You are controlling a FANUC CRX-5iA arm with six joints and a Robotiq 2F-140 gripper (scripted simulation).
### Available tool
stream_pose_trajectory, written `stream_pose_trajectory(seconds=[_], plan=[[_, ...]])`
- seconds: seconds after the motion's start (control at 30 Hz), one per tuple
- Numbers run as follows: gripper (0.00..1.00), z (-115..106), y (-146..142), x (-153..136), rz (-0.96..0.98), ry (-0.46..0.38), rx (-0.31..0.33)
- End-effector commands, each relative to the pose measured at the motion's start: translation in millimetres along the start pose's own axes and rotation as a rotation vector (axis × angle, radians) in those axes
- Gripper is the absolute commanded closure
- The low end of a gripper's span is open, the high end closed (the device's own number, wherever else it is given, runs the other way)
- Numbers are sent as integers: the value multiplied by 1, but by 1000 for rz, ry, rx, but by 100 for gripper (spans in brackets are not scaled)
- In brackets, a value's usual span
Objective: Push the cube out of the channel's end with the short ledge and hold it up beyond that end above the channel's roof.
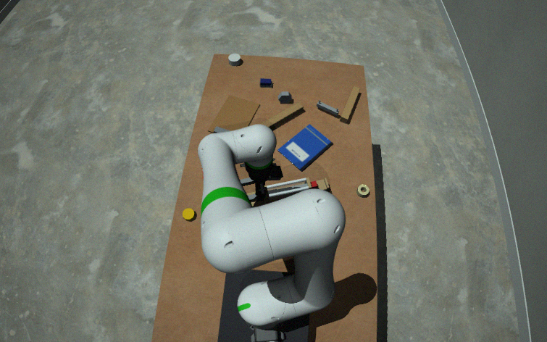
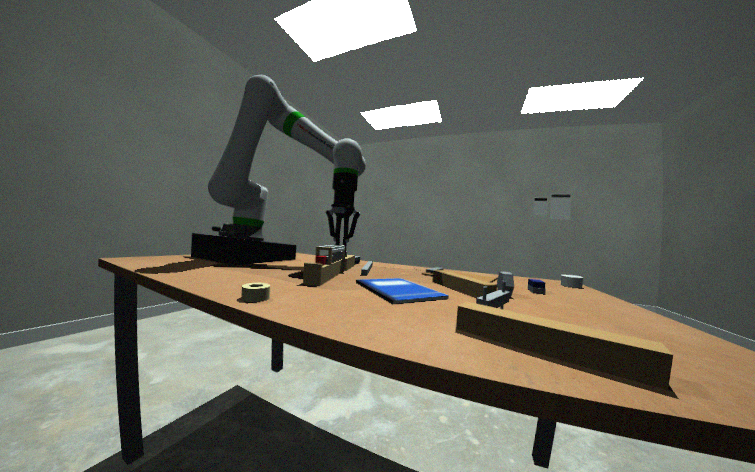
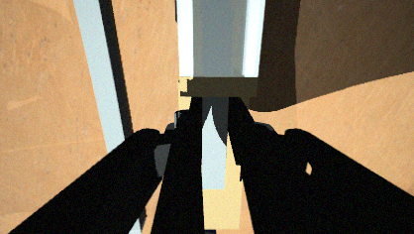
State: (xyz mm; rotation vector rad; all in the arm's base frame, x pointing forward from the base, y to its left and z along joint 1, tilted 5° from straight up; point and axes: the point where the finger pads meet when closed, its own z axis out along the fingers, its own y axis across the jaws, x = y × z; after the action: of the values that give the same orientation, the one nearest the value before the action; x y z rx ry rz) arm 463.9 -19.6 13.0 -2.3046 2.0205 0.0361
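Observation:
The red cube [image 1: 314,183] [image 2: 321,259] sits low at the mouth of the channel [image 1: 287,182] [image 2: 312,274] [image 3: 252,40], at the end away from my gripper. Beyond it, a short wooden ledge [image 1: 322,185] shows in the top view. The roof has pale rails over a wooden base. My gripper [image 1: 260,195] [image 2: 342,241] [image 3: 214,106] points down just outside the opposite end, shut on a pale grey bar [image 3: 213,169] lying in line with the channel. The fingers are outside the roofed part. Whether the bar touches the cube is hidden.
Another long grey bar [image 3: 94,64] [image 2: 366,267] lies beside the channel. A blue book [image 1: 309,142] [image 2: 400,290] lies farther out. A cream ring [image 1: 358,192] stands past the cube's end, and a yellow disc [image 1: 188,213] on the opposite side. Wooden beams [image 1: 285,115] [image 1: 351,103] lie farther back.

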Motion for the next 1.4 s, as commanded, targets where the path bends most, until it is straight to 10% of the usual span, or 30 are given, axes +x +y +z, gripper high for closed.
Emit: stream_pose_trajectory(seconds=[0.0, 0.6, 0.63, 1.37], plan=[[90, -1, -1, 0, 0, 1, 2], [90, -1, -1, 0, 0, 1, 2], [70, -1, -1, 0, 0, 1, 2], [70, -1, -1, 0, 0, 1, 2]])
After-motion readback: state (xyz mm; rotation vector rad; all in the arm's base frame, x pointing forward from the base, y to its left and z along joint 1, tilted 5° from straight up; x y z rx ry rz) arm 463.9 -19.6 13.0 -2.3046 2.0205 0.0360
